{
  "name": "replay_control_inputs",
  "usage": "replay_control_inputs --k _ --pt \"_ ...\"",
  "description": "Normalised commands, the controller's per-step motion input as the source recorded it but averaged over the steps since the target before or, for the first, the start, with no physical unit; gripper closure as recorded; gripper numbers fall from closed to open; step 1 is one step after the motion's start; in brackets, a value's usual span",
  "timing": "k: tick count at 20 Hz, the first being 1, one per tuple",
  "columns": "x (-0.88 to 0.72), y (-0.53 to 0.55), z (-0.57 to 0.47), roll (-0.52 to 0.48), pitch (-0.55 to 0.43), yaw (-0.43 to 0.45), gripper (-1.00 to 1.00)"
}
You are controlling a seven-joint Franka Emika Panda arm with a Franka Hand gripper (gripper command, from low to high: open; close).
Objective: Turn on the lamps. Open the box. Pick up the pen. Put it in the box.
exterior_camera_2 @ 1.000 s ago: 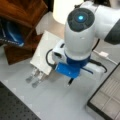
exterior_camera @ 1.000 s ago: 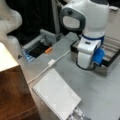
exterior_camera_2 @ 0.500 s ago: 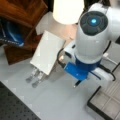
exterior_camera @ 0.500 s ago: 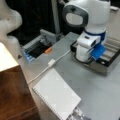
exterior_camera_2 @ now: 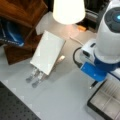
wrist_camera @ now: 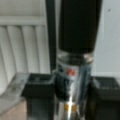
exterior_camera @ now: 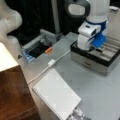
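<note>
Gripper [wrist_camera: 72,100] clamped on one slim pen [wrist_camera: 76,50] (glossy black barrel, silver middle), hanging over the left edge of one open box [exterior_camera: 100,62] with ribbed pale lining. One lamp [exterior_camera_2: 68,11], smooth cream shade, glowing. One white spiral notebook [exterior_camera: 56,93] near.

notebook [exterior_camera: 57,95]: white, spiral-bound, lay flat on grey table [exterior_camera: 100,92] | cable [exterior_camera: 47,66]: white, square plug, ran beside notebook | orange object [exterior_camera: 48,50]: sat on table's edge
</note>
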Motion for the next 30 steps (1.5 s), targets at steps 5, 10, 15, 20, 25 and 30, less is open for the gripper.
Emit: replay_control_inputs --k 5,10,15,20,25,30 --pt "-0.21 0.41 -0.12 0.136 -0.034 -0.126 1.0" --pt "-0.11 0.27 -0.21 0.146 -0.057 -0.114 1.0" --pt "-0.08 0.08 -0.17 0.138 -0.058 -0.142 1.0" --pt "-0.1 -0.04 -0.17 0.159 -0.065 -0.144 1.0" --pt "-0.1 -0.07 -0.2 0.164 -0.081 -0.122 1.0" --pt "-0.06 -0.06 -0.24 0.111 -0.066 -0.107 1.0"
